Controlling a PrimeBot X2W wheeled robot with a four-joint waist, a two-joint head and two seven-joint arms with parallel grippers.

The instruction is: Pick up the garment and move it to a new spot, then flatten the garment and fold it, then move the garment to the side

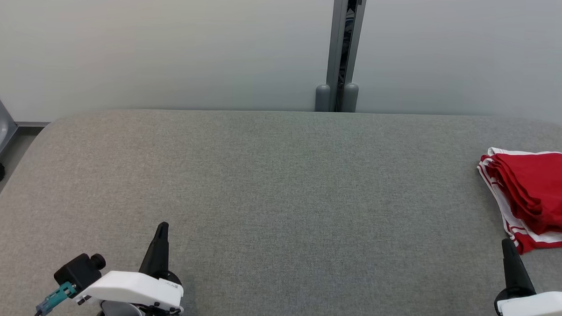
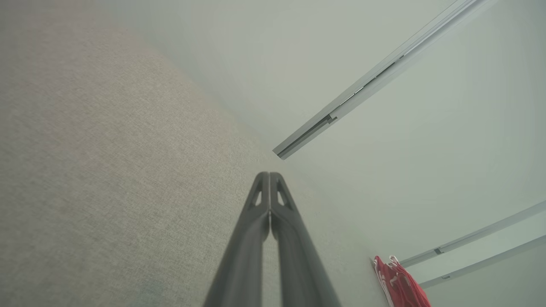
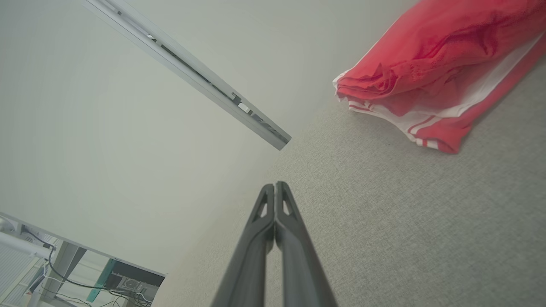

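- The garment (image 1: pixel 537 195), red with white stripes, lies folded on the grey fabric table (image 1: pixel 279 200) at the right edge of the head view, about halfway down the frame.
- Its visible left side runs as a slanted line from upper left to lower right, so the bundle's long axis appears to follow that slant. The stacked fold edges and white striped hems face the left of the frame.
- The frame's right edge cuts off the garment's right part, so its full outline and length cannot be judged. What kind of garment it is cannot be made out from the folds.
- In the right wrist view the garment fills the upper right corner, cut off by the top and right edges, with a striped corner pointing down toward the cloth surface.
- In the left wrist view only a small red and white sliver shows, at the lower right.
- The left gripper (image 1: pixel 162 226) sits at the lower left of the head view with its jaws pressed together, holding nothing, well apart from the garment.
- The right gripper (image 1: pixel 506 241) sits at the lower right with its jaws likewise pressed together and empty. Its tip is just below the garment's lower corner, and whether they touch cannot be told.
- A grey partition post (image 1: pixel 344 52) stands behind the table's far edge.
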